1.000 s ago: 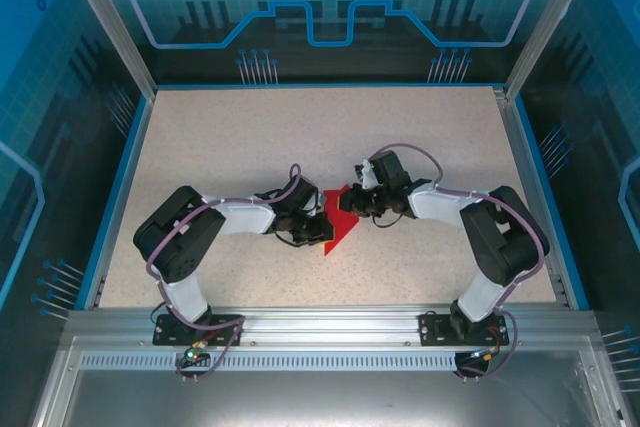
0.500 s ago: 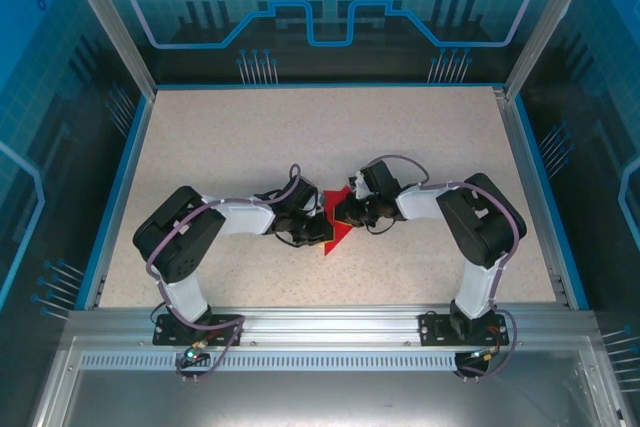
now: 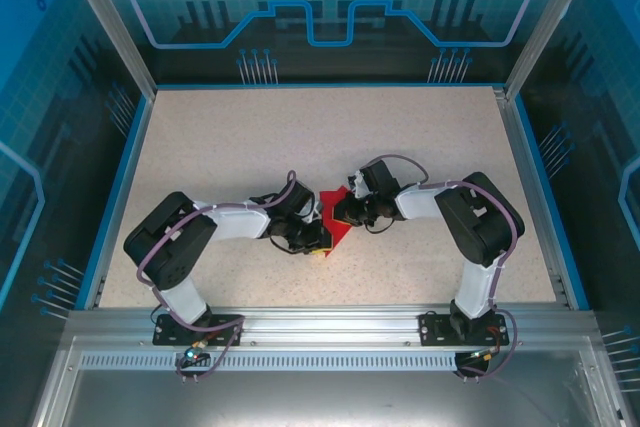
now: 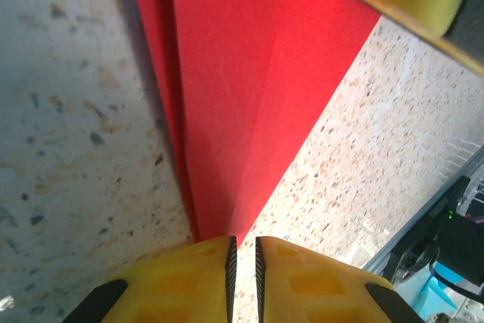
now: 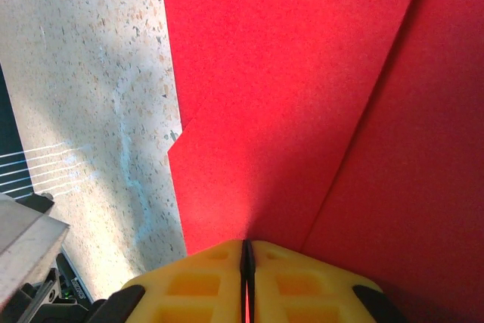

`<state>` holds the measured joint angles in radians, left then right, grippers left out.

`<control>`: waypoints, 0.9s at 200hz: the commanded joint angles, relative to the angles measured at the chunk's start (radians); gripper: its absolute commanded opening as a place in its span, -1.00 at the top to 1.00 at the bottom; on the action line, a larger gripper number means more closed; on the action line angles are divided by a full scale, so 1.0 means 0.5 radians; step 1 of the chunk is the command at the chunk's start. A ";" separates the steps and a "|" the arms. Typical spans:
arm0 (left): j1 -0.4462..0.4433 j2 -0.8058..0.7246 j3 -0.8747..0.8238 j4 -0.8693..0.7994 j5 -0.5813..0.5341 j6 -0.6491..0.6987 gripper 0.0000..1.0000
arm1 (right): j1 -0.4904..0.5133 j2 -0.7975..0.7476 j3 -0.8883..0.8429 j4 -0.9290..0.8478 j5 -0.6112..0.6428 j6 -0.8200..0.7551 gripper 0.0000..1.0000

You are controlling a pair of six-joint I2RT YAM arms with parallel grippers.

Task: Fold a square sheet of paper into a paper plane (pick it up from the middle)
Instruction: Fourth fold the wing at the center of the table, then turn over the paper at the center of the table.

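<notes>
Presently: thin bright red paper sheet, creased into a pointed wedge, mid worktop, between the tools. Right tool closed, pressing on the sheet; left tool slightly parted at the tip. Likely light, floppy, crease-prone; best pinched along folded edges.

The left gripper and right gripper are crowding the table's middle, meeting over the red paper and leaving hardly any passage between them. The left arm and right arm are blocking the near strip on either side. The far half of the table is lying open, as are the margins running along the blue rim.
</notes>
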<state>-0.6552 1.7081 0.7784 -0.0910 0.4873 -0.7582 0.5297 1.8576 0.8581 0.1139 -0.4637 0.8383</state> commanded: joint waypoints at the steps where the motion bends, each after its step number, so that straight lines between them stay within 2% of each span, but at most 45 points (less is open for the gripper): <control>1: -0.026 0.021 -0.040 -0.204 0.056 0.056 0.64 | 0.024 0.078 -0.050 -0.061 0.111 -0.014 0.77; 63: -0.058 0.035 -0.008 -0.277 -0.012 0.070 0.64 | 0.028 -0.069 0.032 -0.153 0.050 -0.063 0.70; 99: -0.055 -0.143 0.013 -0.240 -0.049 0.028 0.63 | 0.015 -0.333 0.030 -0.374 0.226 -0.121 0.60; 122: -0.042 -0.299 0.088 -0.335 -0.156 0.057 0.56 | -0.051 -0.505 -0.105 -0.438 0.320 -0.096 0.45; 138: -0.003 -0.352 0.143 -0.380 -0.226 0.080 0.52 | -0.128 -0.596 -0.228 -0.405 0.296 -0.052 0.34; 180: 0.141 -0.275 0.267 -0.352 -0.230 0.115 0.51 | -0.170 -0.635 -0.388 -0.285 0.185 0.038 0.22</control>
<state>-0.6128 1.5455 0.8673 -0.2348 0.3939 -0.7292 0.4431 1.5379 0.6964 -0.0338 -0.3447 0.8238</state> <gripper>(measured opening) 0.243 0.386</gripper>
